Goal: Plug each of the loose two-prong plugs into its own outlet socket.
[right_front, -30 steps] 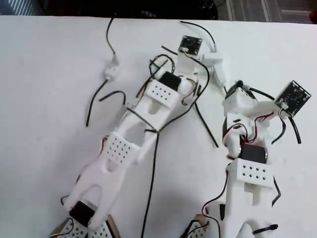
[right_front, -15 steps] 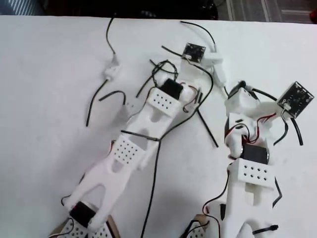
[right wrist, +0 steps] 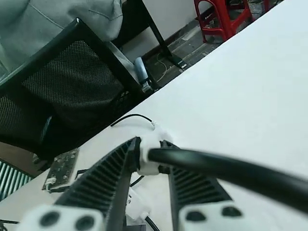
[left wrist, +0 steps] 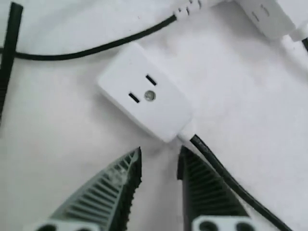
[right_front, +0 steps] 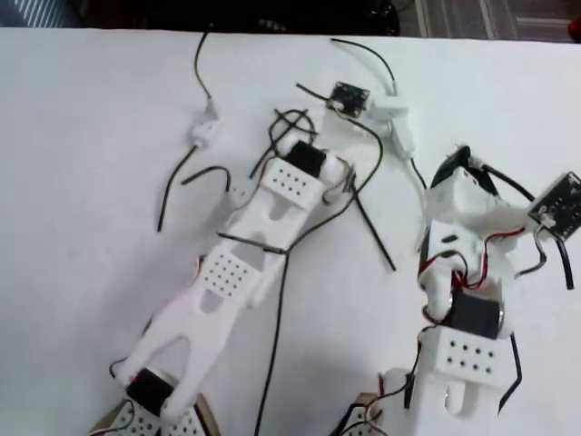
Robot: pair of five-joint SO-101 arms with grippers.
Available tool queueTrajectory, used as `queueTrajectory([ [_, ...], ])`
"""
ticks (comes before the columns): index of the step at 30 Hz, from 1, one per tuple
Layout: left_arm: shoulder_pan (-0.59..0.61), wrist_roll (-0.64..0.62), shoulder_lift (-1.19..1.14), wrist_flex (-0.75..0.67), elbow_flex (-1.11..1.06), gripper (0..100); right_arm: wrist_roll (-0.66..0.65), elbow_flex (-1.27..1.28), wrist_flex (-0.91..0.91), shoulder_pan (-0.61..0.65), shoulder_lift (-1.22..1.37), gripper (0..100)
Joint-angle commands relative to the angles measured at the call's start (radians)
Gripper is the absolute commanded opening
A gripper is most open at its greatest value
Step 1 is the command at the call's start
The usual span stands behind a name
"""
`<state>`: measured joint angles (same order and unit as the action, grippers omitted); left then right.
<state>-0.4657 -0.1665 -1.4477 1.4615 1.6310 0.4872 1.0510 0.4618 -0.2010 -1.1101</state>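
Note:
A white outlet socket [left wrist: 147,96] with a black cable lies flat on the white table, just ahead of my left gripper [left wrist: 159,159]. That gripper is open, with nothing between its fingers. A second white socket block [left wrist: 264,14] lies beyond it. From above, both sockets [right_front: 397,118] sit left of the left gripper, one by the left arm and the other at the back left. My right gripper [right wrist: 151,147] is shut on a white two-prong plug [right wrist: 153,156], held off the table. The plug's thick black cable [right wrist: 226,168] trails from it. The right arm [right_front: 463,195] stands at the right.
A joined white plug and socket [right_front: 203,127] with black leads lies at the back left. A loose black cable end [right_front: 374,234] crosses the table between the arms. Past the table's far edge stand a black mesh chair [right wrist: 57,91] and a red stool [right wrist: 224,14].
The left arm has stayed roughly where it was. The right arm has drawn back and to the right, lifting the plug and its cable.

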Motion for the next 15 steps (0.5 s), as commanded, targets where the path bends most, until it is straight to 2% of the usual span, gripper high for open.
queueTrajectory([
  [1,0.022,0.181,0.008,0.031,0.035,3,-0.002,-0.008,0.051,-0.007,-0.104,1.7],
  [4,0.022,0.249,0.012,0.078,0.035,3,-0.003,0.015,0.054,-0.007,-0.154,1.7],
  [11,0.028,0.224,0.085,0.221,0.040,3,-0.005,0.029,0.036,-0.001,-0.171,1.7],
  [15,0.024,0.005,0.156,0.213,0.037,5,-0.005,0.031,0.035,-0.001,-0.171,1.7],
])
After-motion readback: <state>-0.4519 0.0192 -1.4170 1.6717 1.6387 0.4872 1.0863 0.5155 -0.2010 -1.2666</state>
